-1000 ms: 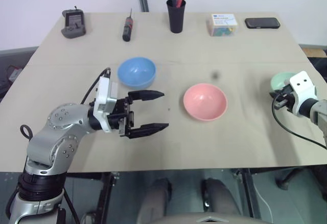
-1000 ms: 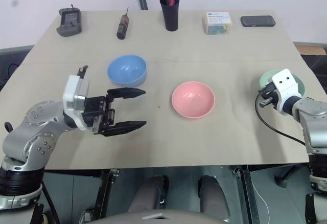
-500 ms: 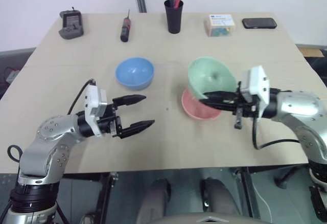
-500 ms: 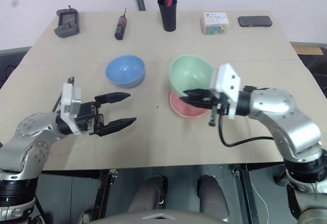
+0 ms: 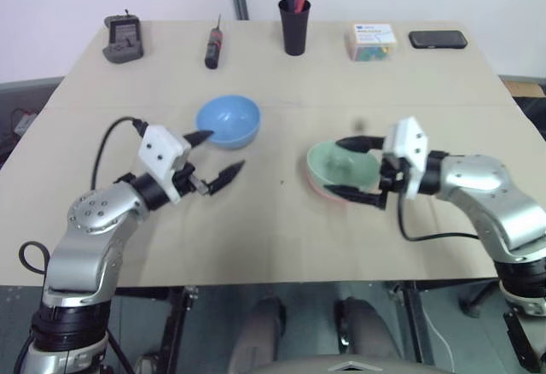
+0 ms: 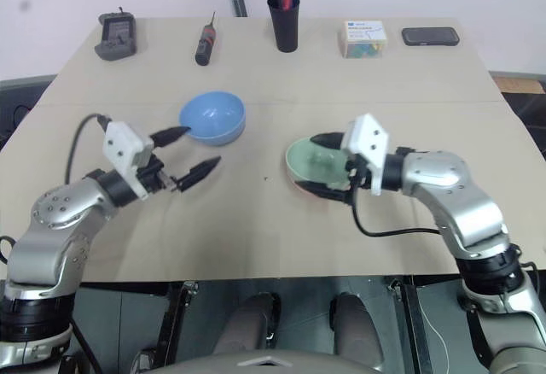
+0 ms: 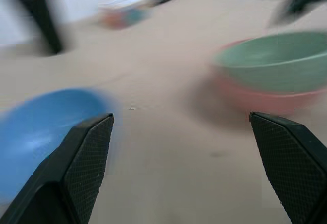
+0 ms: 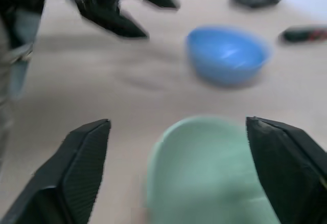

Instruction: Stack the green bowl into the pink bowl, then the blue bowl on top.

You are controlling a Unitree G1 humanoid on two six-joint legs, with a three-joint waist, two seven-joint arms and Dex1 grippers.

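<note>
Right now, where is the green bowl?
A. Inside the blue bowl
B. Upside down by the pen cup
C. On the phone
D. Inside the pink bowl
D. The green bowl sits nested in the pink bowl, whose rim shows underneath it.

The green bowl (image 5: 343,164) sits nested in the pink bowl (image 5: 328,189), near the middle of the tabletop (image 5: 281,237). The blue bowl (image 5: 228,121) stands well apart to the pink bowl's left and slightly behind it. The pen cup (image 5: 294,26) stands far behind the pink bowl
</note>
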